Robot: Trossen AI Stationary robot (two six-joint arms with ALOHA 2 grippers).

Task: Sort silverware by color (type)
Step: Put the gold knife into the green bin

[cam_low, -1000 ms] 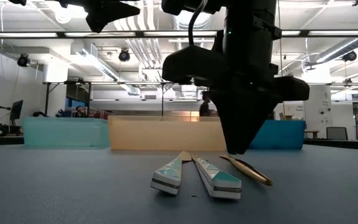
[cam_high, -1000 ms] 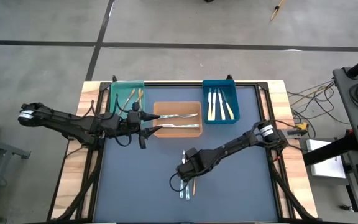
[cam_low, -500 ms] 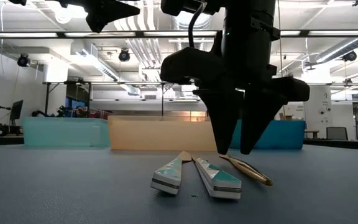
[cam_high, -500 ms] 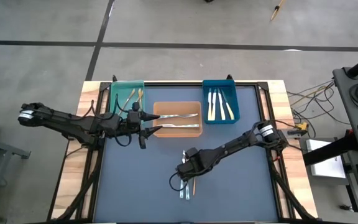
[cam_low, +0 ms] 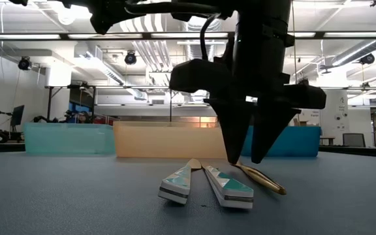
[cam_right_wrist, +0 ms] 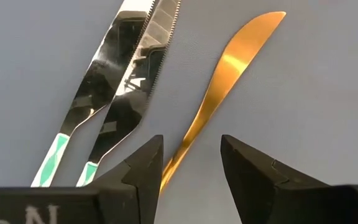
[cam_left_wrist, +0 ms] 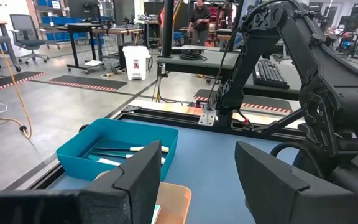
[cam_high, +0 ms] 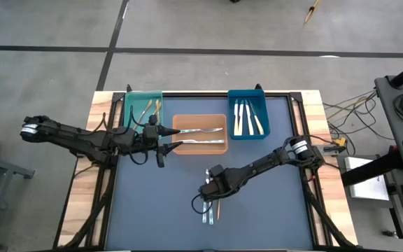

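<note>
Since a second ago my right end effector [cam_right_wrist: 190, 163] has parted, empty, straddling the gold knife [cam_right_wrist: 219, 87]; pickup comes next, I judge.

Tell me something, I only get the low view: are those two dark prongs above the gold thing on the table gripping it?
Observer: No. The right wrist view shows the right gripper open, its fingers on either side of the gold knife, which lies flat.
Operator: And the two striped pieces beside it?
Observer: They are two silver knives with green-and-white handles, lying side by side next to the gold one.
Operator: Where's the other arm?
Observer: From above, the left gripper sits open at the left end of the orange bin.
</note>
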